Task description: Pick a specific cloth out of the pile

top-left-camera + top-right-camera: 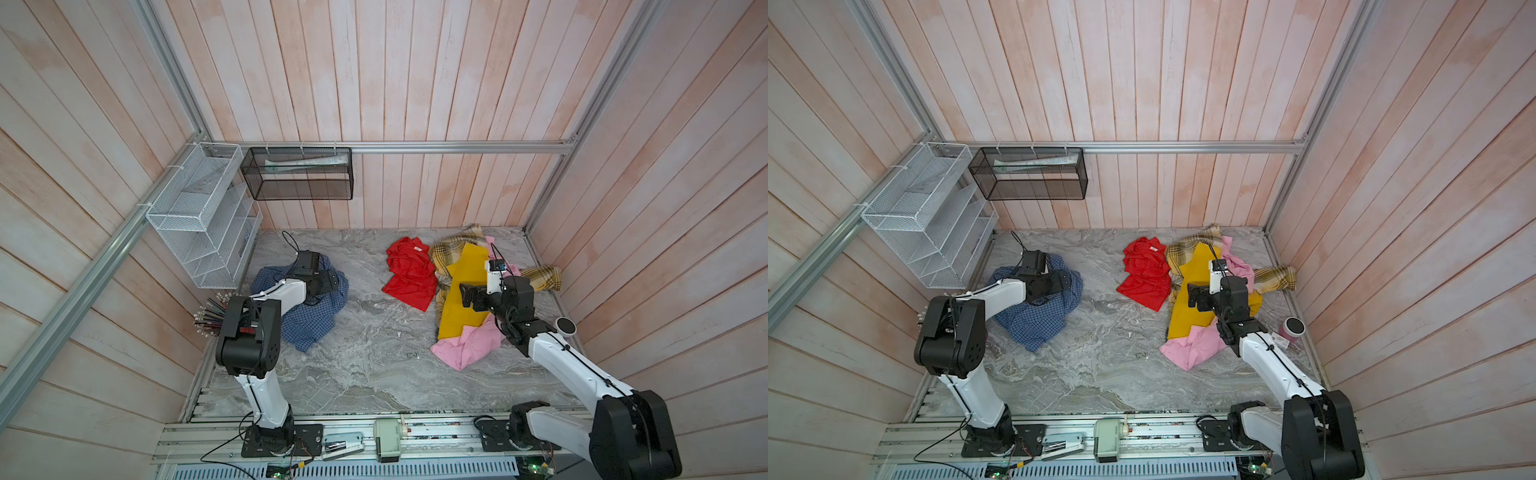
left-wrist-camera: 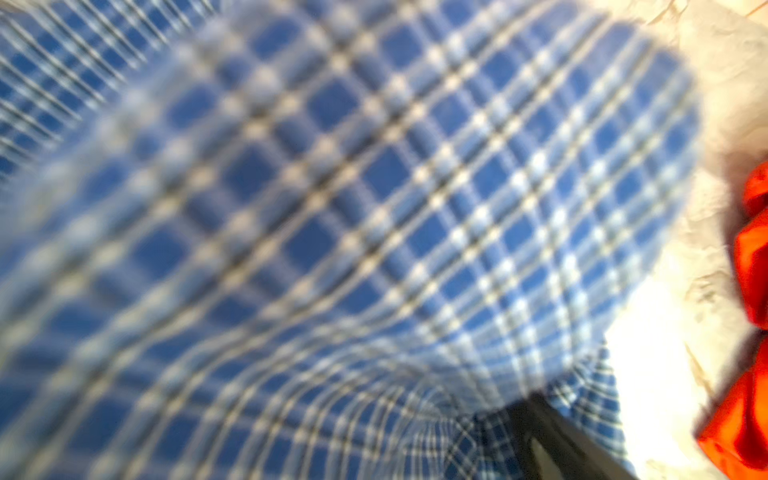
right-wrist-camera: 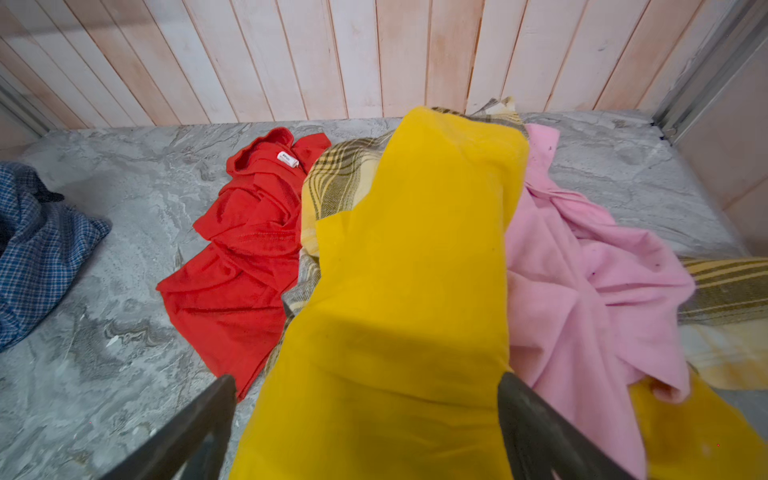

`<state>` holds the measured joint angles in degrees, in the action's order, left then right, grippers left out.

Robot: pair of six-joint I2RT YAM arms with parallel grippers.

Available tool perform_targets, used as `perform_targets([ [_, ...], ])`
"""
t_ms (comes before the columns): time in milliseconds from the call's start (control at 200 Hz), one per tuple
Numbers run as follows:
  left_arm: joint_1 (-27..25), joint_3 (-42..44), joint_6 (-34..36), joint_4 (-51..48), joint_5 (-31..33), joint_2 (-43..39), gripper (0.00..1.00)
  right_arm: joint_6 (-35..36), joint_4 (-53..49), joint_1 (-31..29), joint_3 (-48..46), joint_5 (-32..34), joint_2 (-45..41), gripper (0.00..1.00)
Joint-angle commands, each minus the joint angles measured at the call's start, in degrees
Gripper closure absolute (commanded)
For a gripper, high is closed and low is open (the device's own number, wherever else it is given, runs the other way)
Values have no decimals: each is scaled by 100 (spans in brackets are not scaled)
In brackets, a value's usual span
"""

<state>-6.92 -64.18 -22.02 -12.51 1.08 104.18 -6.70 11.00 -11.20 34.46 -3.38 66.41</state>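
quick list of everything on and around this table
blue fine-check shirt-like cloth: 1, blue, table's left side
pile of mixed cloths: 1, plaid, mustard, pink, red, table's right side
white wire rack: 1, white, left wall
black mesh basket: 1, black, back wall
pencil-like sticks: 1 bundle, dark, left table edge
round-lidded cup: 1, dark red, right table edge
stapler: 1, grey, front rail
box-shaped device: 1, beige, front rail
marble table: 1, grey, centre
left gripper: 1, black, over blue cloth
right gripper: 1, black, open above mustard cloth
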Motion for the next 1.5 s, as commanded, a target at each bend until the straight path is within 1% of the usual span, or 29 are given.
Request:
perform_targets([
  [0, 8, -68, 136, -236, -12, -422, 0, 112, 411, 88, -92, 166, -128, 2],
  [200, -36, -103, 117, -590, -215, -964, 0, 63, 383, 264, -62, 105, -239, 2],
  [310, -62, 50, 109, -606, -296, -1307, 0, 50, 375, 338, -21, 90, -257, 2],
  [405, -82, 418, 199, -263, -103, -1763, 0, 113, 486, 388, -82, 115, -343, 2],
  [505, -82, 889, 379, 189, 164, -2232, 0, 296, 936, 413, -392, 208, -508, 2],
  [610, -82, 1565, 620, 1032, 639, -2653, 0, 421, 1866, 427, -998, 489, -619, 2],
  [700, -73, 2063, 838, 1672, 1091, -2823, 0, 536, 2991, 439, -1677, 883, -545, 2],
  [815, -77, 2711, 1147, 2610, 1466, -2958, 0, 693, 4102, 519, -2227, 1132, -248, 2],
  [945, -65, 3611, 1505, 4147, 1818, -3052, 0, 623, 5072, 708, -2616, 1147, 253, 2],
  [1051, -14, 4268, 1727, 5375, 1782, -3018, 0, 553, 5742, 804, -2701, 1200, 767, 2],
  [1101, 20, 4450, 1943, 5843, 1778, -2935, 0, 735, 5687, 817, -2594, 1169, 841, 2],
  [1171, 80, 4511, 2048, 6069, 1727, -2777, 0, 786, 5598, 915, -2450, 1143, 1017, 2],
  [1251, 115, 4528, 2187, 6272, 1634, -2582, 0, 687, 5906, 1073, -2468, 1019, 1295, 2],
  [1321, 179, 4670, 2266, 6835, 1560, -2364, 0, 620, 6232, 1137, -2528, 889, 1575, 2],
  [1361, 230, 4761, 2234, 7190, 1528, -2226, 0, 626, 6386, 1146, -2525, 849, 1735, 2],
  [1416, 338, 4787, 2140, 7295, 1369, -2082, 0, 641, 6495, 1146, -2484, 799, 1948, 2],
  [1496, 439, 4930, 2066, 7755, 1173, -1824, 0, 611, 6637, 1145, -2387, 780, 2177, 2],
])
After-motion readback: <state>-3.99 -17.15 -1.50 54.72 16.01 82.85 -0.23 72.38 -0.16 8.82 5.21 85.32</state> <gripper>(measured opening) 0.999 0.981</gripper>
